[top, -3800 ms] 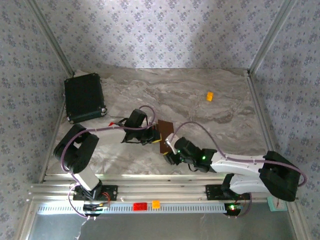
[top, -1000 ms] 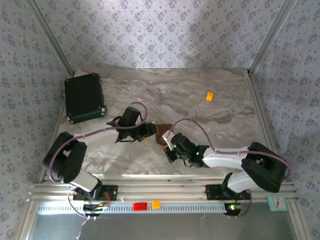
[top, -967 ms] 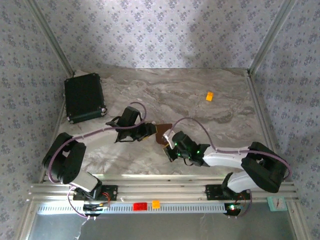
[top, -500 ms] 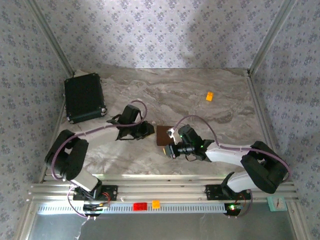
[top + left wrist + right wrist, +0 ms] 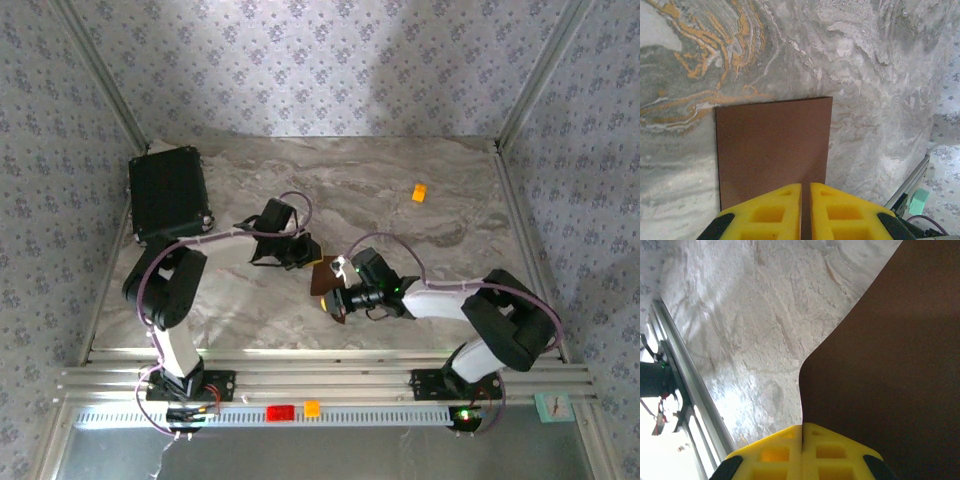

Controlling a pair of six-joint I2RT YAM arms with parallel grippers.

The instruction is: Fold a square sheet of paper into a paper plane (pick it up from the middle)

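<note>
Two: left gripper [image 5: 805,187], right gripper [image 5: 802,428]. One: square sheet of paper [image 5: 772,145], in the right finger pair. One: black case [image 5: 168,195]. Two: orange block [image 5: 419,192], orange block [image 5: 311,408]. One: red block [image 5: 280,412].

Open marble table [image 5: 330,170] from 12 through 2 o'clock of the square sheet of paper [image 5: 322,277]; room there for a free pass, broken by one small orange block [image 5: 420,192] at 2 o'clock, well apart; black case [image 5: 168,195] filling the far left corner at 10 o'clock; left gripper [image 5: 308,258] at the sheet's 11 o'clock edge, arm and cable barring 9 o'clock; right gripper [image 5: 335,300] clamped at 5 o'clock, arm barring 4 o'clock; bare strip at 7 o'clock between both arms, hemmed by the front rail [image 5: 300,372]; papered walls [image 5: 300,70] closing left, far and right.
</note>
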